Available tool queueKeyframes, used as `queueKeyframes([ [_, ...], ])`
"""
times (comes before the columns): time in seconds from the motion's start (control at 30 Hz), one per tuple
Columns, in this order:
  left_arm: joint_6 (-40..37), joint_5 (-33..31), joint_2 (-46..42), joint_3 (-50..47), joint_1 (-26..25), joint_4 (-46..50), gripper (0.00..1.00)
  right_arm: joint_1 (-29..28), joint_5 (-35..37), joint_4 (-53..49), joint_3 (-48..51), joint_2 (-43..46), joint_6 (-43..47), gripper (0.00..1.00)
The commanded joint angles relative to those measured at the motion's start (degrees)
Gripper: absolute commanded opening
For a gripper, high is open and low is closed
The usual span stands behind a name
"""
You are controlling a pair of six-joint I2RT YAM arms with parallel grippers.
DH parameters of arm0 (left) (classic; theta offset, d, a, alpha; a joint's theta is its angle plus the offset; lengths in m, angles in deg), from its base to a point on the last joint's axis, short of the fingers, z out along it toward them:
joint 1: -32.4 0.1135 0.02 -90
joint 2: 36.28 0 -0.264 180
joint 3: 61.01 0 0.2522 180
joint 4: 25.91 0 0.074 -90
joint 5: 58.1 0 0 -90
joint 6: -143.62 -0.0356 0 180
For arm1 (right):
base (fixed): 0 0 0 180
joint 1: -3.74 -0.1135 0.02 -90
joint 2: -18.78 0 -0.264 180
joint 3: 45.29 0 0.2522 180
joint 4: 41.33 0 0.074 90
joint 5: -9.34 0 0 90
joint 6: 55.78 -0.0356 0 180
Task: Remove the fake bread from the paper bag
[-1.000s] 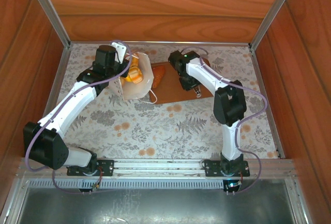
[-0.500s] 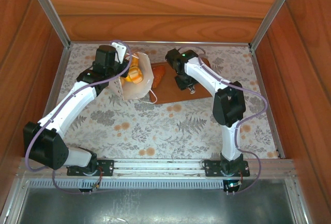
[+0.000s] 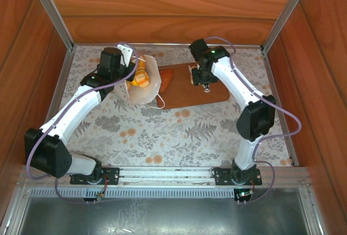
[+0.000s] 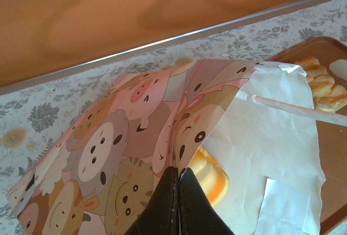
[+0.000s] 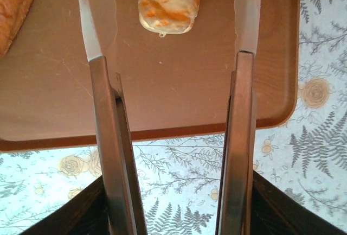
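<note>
Clenched shut with the left fingers (image 4: 165, 205) on the folded rim of the paper bag (image 4: 124, 143), most likely to hold that lip up and keep the mouth gaping sideways toward the brown board (image 3: 187, 98), against slumping flat onto the tabletop (image 3: 162, 137). Inside the mouth, just past the pinch, a glossy yellow-tan loaf (image 4: 211, 176) of the fake bread, resting against the white lining and not yet out. On the board, apart from the bag, a striped braid (image 5: 167, 0), and just beside the bag's mouth an orange piece (image 3: 168, 77); seemingly the spot chosen for laying out whatever leaves the bag. Over the board, the right fingers (image 5: 111, 137) spread apart, straddling the braid without touching it and gripping nothing, so apparently free for another reach into the opening. Impossible to tell how many more pieces lie deeper in the bag, hidden by the paper.
</note>
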State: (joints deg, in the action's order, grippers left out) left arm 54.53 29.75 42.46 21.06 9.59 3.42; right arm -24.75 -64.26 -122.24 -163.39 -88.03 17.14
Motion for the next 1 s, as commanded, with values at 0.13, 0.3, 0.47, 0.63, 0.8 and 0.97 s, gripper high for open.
queueKeyframes([
  [0.13,0.1,0.5,-0.3,1.1,-0.3,-0.5,0.0,3.5,-9.4,4.0,3.5,-1.8,-0.9,0.58],
  [0.3,0.2,0.5,-0.3,1.0,-0.2,-0.5,0.0,4.6,-12.3,5.5,4.5,-3.8,-0.2,0.59],
  [0.47,0.3,0.5,-0.2,1.0,-0.3,-0.5,0.0,5.6,-11.9,5.6,4.3,-5.7,-0.1,0.58],
  [0.63,0.3,0.5,-0.1,0.9,-0.3,-0.5,0.0,6.3,-11.4,5.8,4.1,-7.3,0.2,0.56],
  [0.8,0.3,0.6,0.1,1.1,-0.3,-0.5,0.0,6.4,-9.5,5.5,3.0,-8.8,1.1,0.41],
  [0.97,0.2,0.5,0.0,1.2,-0.3,-0.5,0.0,6.8,-6.0,5.4,1.9,-8.8,2.7,0.39],
])
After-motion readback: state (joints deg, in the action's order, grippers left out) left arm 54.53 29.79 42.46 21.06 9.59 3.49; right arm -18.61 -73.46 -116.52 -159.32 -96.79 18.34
